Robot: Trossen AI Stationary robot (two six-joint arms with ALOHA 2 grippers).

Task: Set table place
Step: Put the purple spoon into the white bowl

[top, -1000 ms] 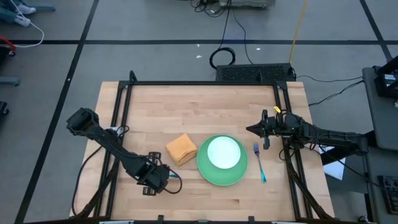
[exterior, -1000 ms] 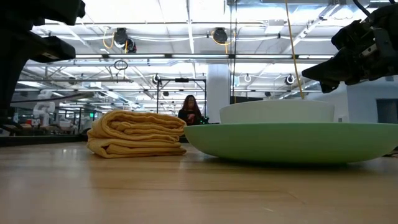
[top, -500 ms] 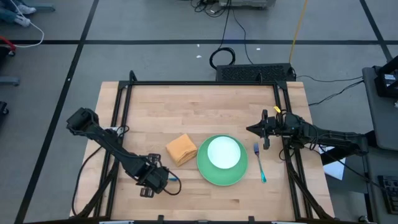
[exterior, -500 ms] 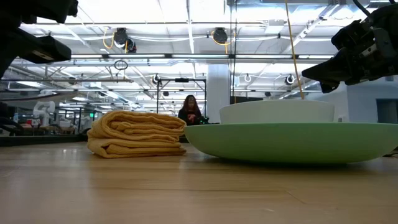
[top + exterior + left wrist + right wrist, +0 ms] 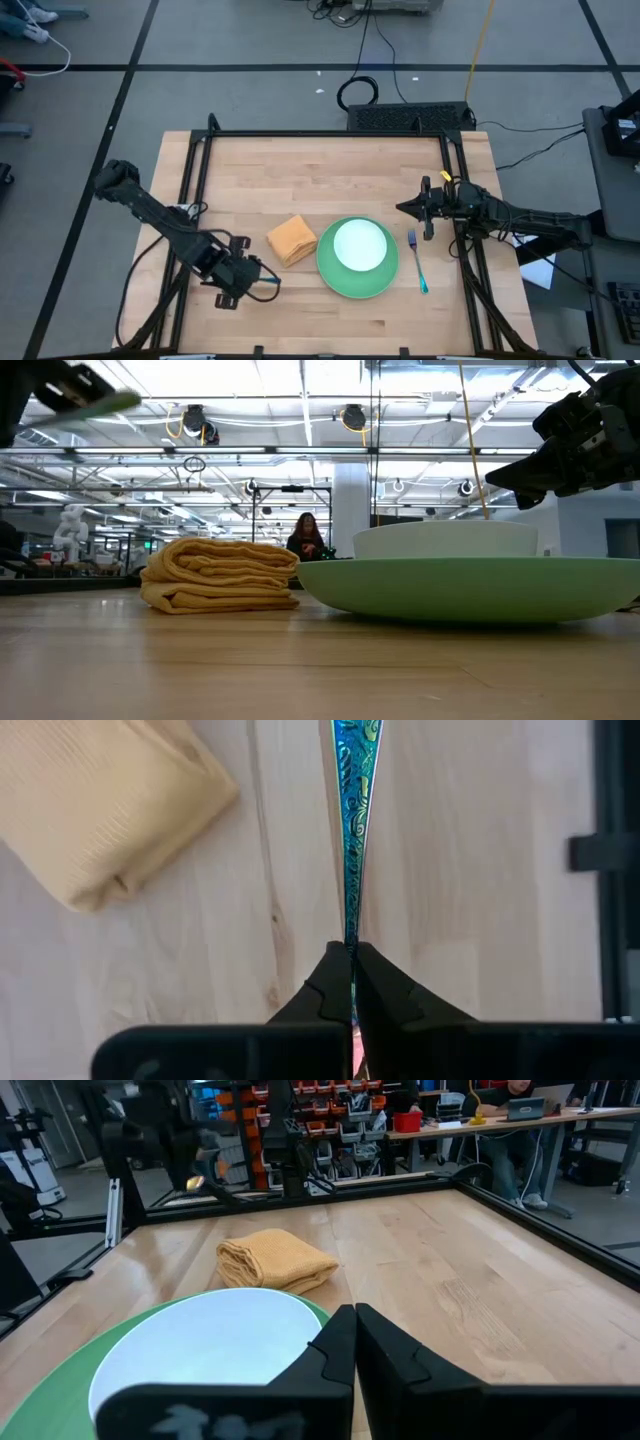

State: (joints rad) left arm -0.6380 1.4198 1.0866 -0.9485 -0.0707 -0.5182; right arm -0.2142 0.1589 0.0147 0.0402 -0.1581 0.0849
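Left gripper (image 5: 262,283) is held well above the front-left part of the table (image 5: 300,170), just in front of the folded orange napkin (image 5: 291,240). Its fingers (image 5: 330,988) are pinched fully together on a thin teal-blue patterned handle (image 5: 352,830), prob. the spoon; the bowl end isn't visible in any view, so can't confirm. In the left wrist view the handle runs straight out from the fingertips over bare wood, w/ the napkin off to one side, not touching it.

Right gripper (image 5: 404,208) hangs at the right side of the table, behind the fork (image 5: 415,258) and just right of the plate's rear edge, well above the surface in the low view. Its fingers (image 5: 345,1345) are pressed together w/ nothing between them.

Green plate (image 5: 340,284) lies front-centre, white bowl (image 5: 359,245) sitting inside it. Napkin lies just left of the plate, very close to its rim. Blue-handled fork lies just right of the plate, tines pointing to the far side, roughly parallel to the table's side edge.

A person (image 5: 305,536) shows far back in the room in the low view.
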